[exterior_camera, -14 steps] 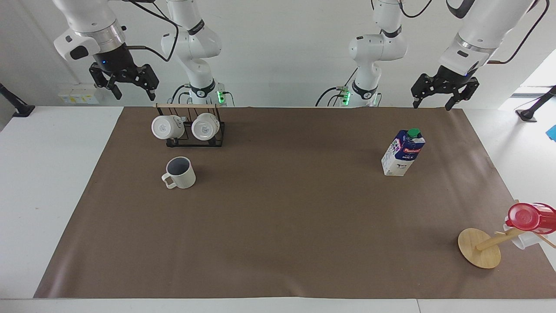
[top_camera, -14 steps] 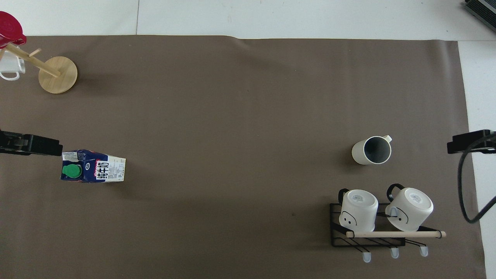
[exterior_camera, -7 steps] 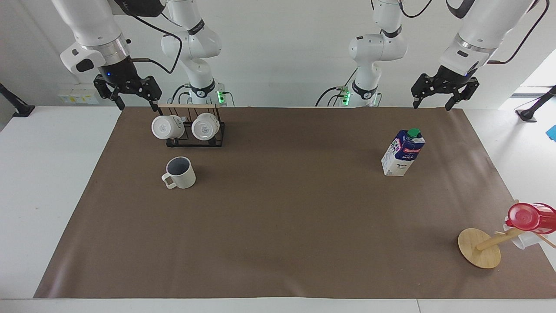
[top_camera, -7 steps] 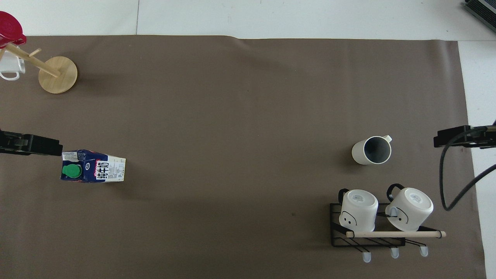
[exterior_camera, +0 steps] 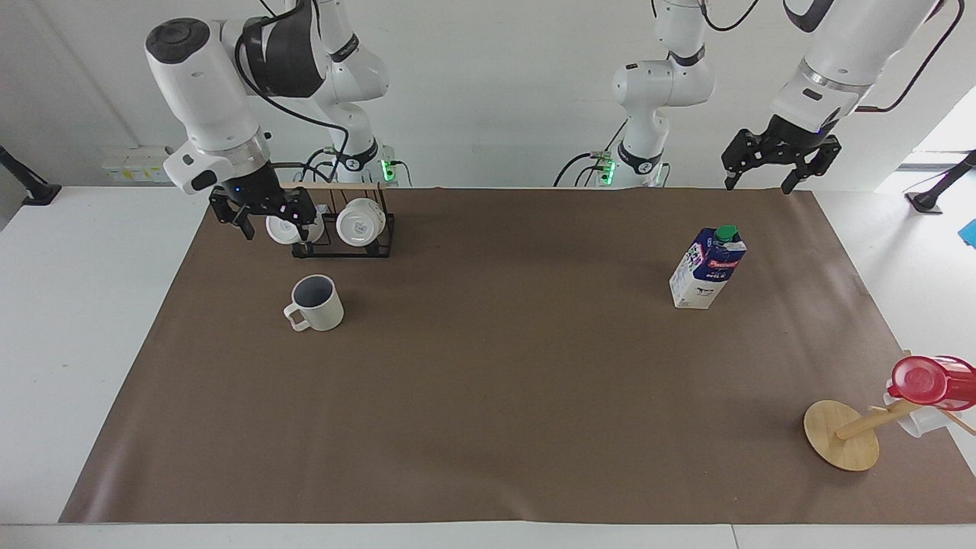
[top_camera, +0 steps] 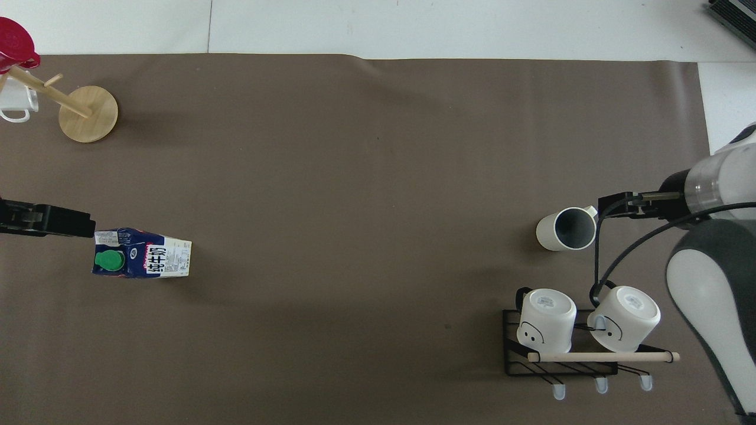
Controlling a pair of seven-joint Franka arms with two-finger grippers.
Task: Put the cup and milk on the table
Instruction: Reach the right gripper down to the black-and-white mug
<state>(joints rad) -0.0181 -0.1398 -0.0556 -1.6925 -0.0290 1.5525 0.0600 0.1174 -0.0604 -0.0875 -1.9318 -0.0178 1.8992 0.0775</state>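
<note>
Facing view gives you the clearest read: both task things already stand upright on the brown sheet of the worktop, so judging by that, little or nothing looks left unless you want them regrouped. The cup, cream-white and matte with a dark inside and a loop handle, sits toward the right arm's end, a little farther from the robots than the black rack with its two glossy white mugs. The milk, a tall blue-and-white carton with a red band and green cap, stands toward the left arm's end, well apart from the cup. Your right gripper hangs near the cup, fingers spread and empty. Your left gripper waits raised over the sheet near the milk, fingers open too, holding nothing.
</note>
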